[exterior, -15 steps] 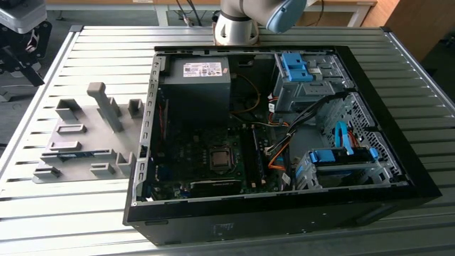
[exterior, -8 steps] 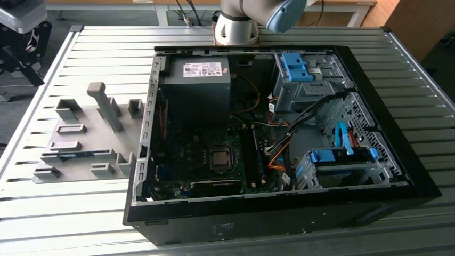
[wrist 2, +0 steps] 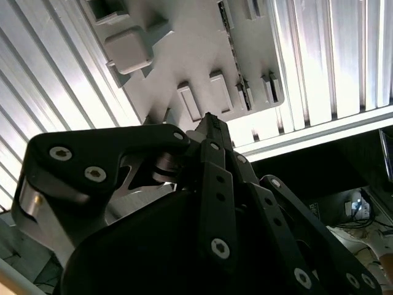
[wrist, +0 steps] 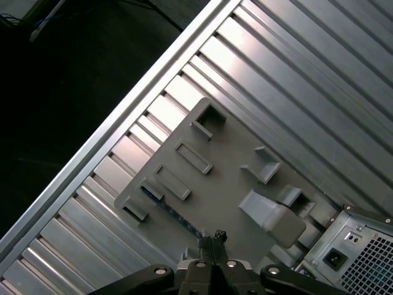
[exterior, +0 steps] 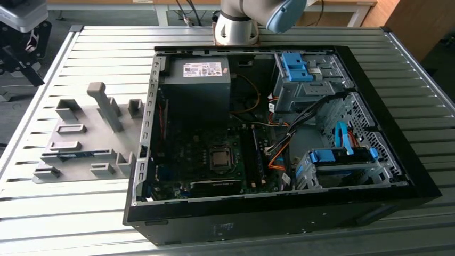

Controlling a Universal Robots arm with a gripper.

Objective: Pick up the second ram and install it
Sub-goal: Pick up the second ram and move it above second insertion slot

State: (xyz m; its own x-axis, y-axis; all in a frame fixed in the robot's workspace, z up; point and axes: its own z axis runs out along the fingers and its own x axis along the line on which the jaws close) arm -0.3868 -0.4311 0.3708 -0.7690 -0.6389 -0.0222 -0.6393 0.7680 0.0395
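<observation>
Gripper [wrist: 214, 238]: black linkage fingers pressed together at the tips, with nothing pinched between them. In both wrist views it hangs over the grey holder tray [wrist: 233, 184], and its tip [wrist 2: 209, 123] is seen against the tray's edge.

Second ram [wrist: 169, 212]: a narrow blue stick standing on its long edge in a slot along one side of the tray, held between low grey blocks. In the first wrist view one end lies close to the gripper tip, with no contact visible. In the second wrist view the stick [wrist 2: 228, 27] appears as a dark strip with a row of chips. In the exterior view it [exterior: 74, 155] sits towards the near side of the tray [exterior: 99, 144]. No marking on it can be made out.

Table [exterior: 284, 37]: ribbed aluminium slats carrying the tray and, just beside it on the exterior view's right, the open black computer case [exterior: 284, 218].

Inside the case: a dark power supply [exterior: 195, 88] bearing a white label [exterior: 201, 69], its print too small to make out. A circuit board [exterior: 192, 154] with a square processor socket [exterior: 220, 158] lies in front of it. Blue drive brackets [exterior: 295, 66] sit on the exterior view's right.

Arm base [exterior: 238, 24]: behind the case.
</observation>
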